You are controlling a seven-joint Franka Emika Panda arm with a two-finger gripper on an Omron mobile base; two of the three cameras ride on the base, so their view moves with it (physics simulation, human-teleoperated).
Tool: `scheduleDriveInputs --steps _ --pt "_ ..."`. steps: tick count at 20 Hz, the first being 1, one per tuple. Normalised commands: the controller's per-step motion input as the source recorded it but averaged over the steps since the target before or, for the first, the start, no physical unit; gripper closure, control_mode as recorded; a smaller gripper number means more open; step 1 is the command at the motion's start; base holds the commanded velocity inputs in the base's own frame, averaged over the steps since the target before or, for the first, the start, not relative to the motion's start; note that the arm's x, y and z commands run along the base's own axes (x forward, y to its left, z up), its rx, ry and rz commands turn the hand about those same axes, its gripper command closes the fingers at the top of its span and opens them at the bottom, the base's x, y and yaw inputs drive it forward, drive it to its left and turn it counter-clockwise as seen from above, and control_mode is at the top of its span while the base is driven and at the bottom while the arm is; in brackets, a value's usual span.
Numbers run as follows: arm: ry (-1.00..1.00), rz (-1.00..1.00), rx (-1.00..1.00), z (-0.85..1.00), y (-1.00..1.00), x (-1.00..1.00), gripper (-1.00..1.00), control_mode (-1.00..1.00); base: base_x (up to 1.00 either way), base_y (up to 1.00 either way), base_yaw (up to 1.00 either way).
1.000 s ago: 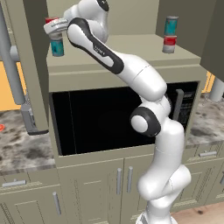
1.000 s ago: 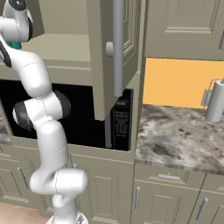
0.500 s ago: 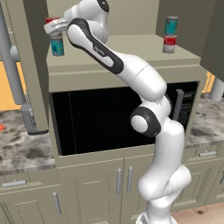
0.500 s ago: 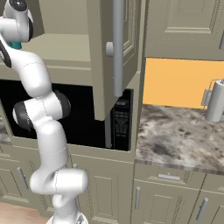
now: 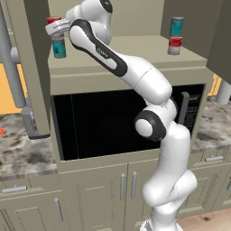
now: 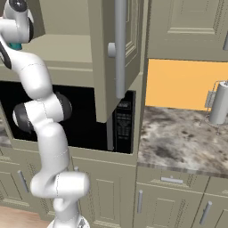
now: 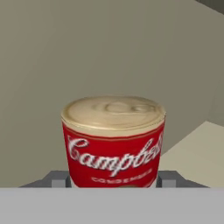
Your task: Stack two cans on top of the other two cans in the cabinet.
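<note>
My gripper [image 5: 57, 28] is shut on a red can with a white band [image 5: 53, 20] at the left end of the cabinet shelf [image 5: 131, 47]. It holds this can right over a teal can [image 5: 58, 47] standing on the shelf; whether the two touch I cannot tell. In the hand view the red can [image 7: 114, 139] sits between my fingertips [image 7: 59, 178], with the beige cabinet back behind it. At the shelf's right end a teal can [image 5: 176, 26] stands stacked on another red can [image 5: 174, 45]. A sliver of the left teal can [image 6: 16, 46] peeks out behind the arm.
A black microwave [image 5: 108, 122] sits under the shelf. The cabinet's doors hang open: one on the left [image 5: 28, 67], one on the right [image 6: 118, 53] with a long handle. A marble counter [image 6: 178, 138] carries a silver holder [image 6: 219, 104].
</note>
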Motion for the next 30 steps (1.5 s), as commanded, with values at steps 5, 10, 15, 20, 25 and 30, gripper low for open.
scheduleDriveInputs --steps 5,10,15,20,25,30 --pt "0.00 0.00 0.00 -0.02 0.00 -0.03 1.00 -1.00 0.00 0.00 0.00" --pt "0.00 0.00 0.00 -0.04 0.00 -0.04 1.00 -1.00 0.00 0.00 0.00" --pt "0.00 -0.01 0.00 -0.16 0.00 -0.03 1.00 -1.00 0.00 0.00 0.00" --pt "0.00 -0.01 0.00 -0.24 0.00 0.00 1.00 -1.00 0.00 0.00 0.00" --pt "0.00 -0.01 0.01 -0.25 0.00 0.00 1.00 -1.00 0.00 0.00 0.00" --pt "-0.06 -0.03 0.03 -0.30 0.00 0.00 1.00 -1.00 0.00 0.00 0.00"
